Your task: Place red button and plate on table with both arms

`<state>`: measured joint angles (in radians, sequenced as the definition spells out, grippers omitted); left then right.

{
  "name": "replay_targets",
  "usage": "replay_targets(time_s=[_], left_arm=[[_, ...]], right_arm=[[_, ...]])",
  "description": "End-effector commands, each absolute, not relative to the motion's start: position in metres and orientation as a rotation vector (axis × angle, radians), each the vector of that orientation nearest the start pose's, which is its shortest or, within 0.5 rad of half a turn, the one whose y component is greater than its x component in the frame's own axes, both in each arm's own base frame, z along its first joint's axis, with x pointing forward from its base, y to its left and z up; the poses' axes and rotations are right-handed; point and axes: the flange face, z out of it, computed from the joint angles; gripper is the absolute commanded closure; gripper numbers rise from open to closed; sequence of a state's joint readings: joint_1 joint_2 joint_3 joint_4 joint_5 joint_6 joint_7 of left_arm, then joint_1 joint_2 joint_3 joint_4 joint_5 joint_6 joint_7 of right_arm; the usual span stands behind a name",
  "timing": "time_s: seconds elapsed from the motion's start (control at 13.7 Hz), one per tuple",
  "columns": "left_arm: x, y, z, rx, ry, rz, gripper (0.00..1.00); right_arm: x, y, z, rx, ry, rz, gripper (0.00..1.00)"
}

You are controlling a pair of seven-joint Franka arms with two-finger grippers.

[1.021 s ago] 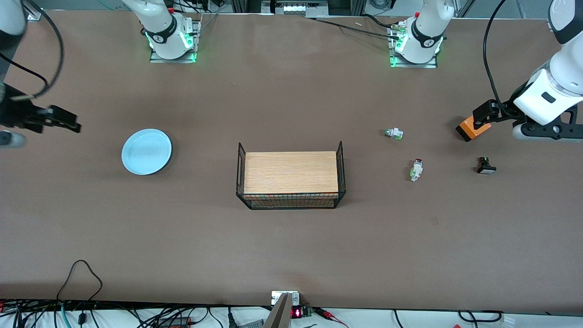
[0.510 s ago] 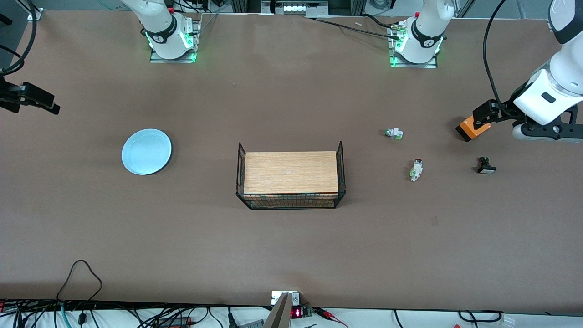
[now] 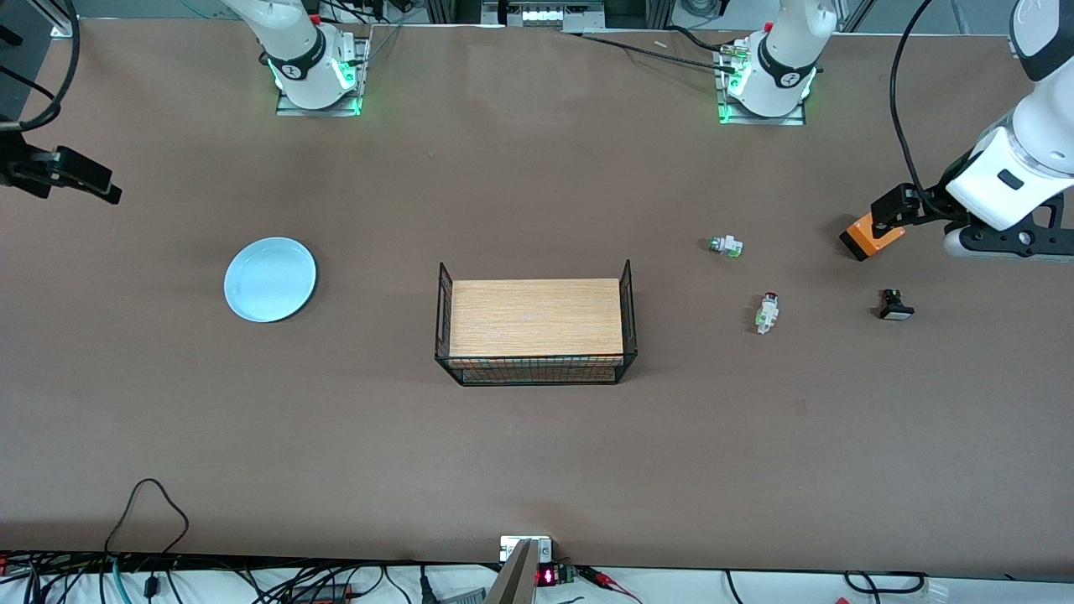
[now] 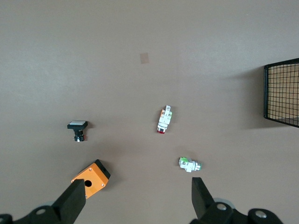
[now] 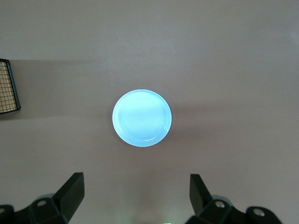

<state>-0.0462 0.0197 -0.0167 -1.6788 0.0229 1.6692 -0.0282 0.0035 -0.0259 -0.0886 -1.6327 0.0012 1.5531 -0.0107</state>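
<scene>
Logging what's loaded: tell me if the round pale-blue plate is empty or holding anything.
Empty. The round, glossy pale-blue plate shows only bare glaze inside its rim in the right wrist view; it lies flat on the matte brown table.

Robot lab: bolted arm bases [image 3: 315, 80], cable clutter [image 3: 252, 583].

Shiny plate, dull table, wood and wire

The plate [image 3: 270, 278] is pale blue, smooth and shiny like glazed china. The table [image 3: 537, 453] is brown, flat and dull, with no shine. The board [image 3: 535, 317] looks like light wood with fine lines in it. The wire ends [image 3: 628, 315] are thin black metal mesh. The red button [image 3: 766, 313], the green button [image 3: 726, 246] and the black button [image 3: 895, 305] look like hard plastic. The orange box [image 3: 868, 237] looks like smooth plastic too.
</scene>
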Motion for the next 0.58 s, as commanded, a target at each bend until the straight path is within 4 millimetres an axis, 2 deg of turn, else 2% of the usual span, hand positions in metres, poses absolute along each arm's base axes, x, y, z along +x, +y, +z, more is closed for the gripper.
replay_targets(time_s=[0.0,0.51], left_arm=[[0.563,-0.031,0.576,-3.117,0.087,0.039,0.00],[0.563,-0.032,0.575,-3.117,0.090,0.044,0.00]], right_arm=[[0.537,-0.047,0.615,-3.145,0.068,0.088,0.00],[0.537,-0.048,0.628,-3.145,0.070,0.059,0.00]])
